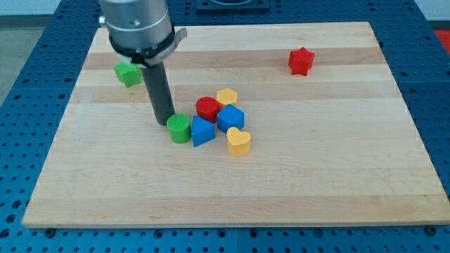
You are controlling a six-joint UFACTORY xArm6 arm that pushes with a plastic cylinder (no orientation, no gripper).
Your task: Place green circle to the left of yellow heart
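The green circle (179, 128), a short cylinder, stands left of the board's centre. It touches a blue triangle-like block (202, 131) on its right. The yellow heart (238, 141) lies further right and slightly lower, just beyond the blue blocks. My tip (164, 122) is at the end of the dark rod, right against the green circle's upper left side.
A red round block (207, 108), a yellow block (227, 98) and a blue cube (230, 117) cluster above the heart. A green star-like block (128, 73) lies at the upper left, a red star-like block (301, 61) at the upper right. The wooden board (316, 183) ends on all sides.
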